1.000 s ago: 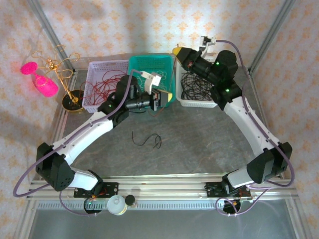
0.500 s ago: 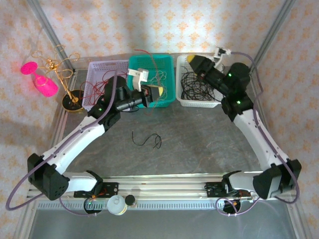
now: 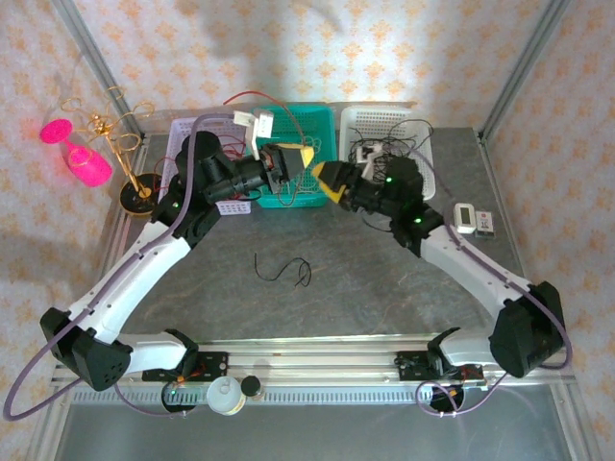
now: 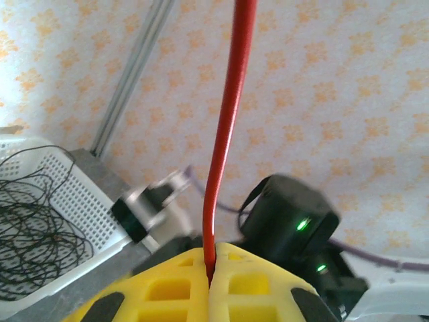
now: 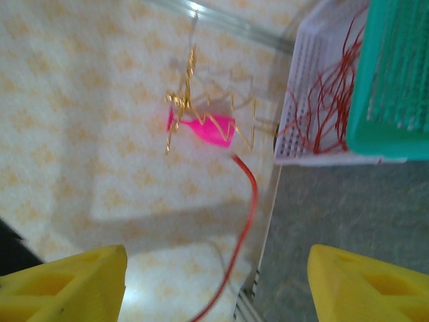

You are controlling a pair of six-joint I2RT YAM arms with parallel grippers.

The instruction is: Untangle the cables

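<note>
Our left fingers [image 4: 177,285] are pressed fully together, pinching one red cable [image 4: 224,134] that runs straight up out of them, above the teal basket [image 3: 288,117]. Our right fingers [image 5: 74,282] stand wide apart and hold nothing. In the right wrist view the slack of that red strand hangs in the gap between them, touching neither.

We judge the step to be taking a second hold on this strand. To do it well, we should bring the right fingers around the cable just beside the left pinch and close only once it sits square between the pads. Then we draw the two holds apart slowly, keeping the floppy tail off the basket rims where it could snag.

By our count there are three baskets: lavender [image 3: 187,130] on the left with red cables, teal in the middle, and white [image 3: 380,113] on the right with black cables, both tangles too dense to count. One loose black cable [image 3: 285,270] lies on the desk [image 3: 384,288], nearer than the baskets. At the far left is one gold wire stand [image 3: 141,193] with one pink cup [image 3: 88,166].
</note>
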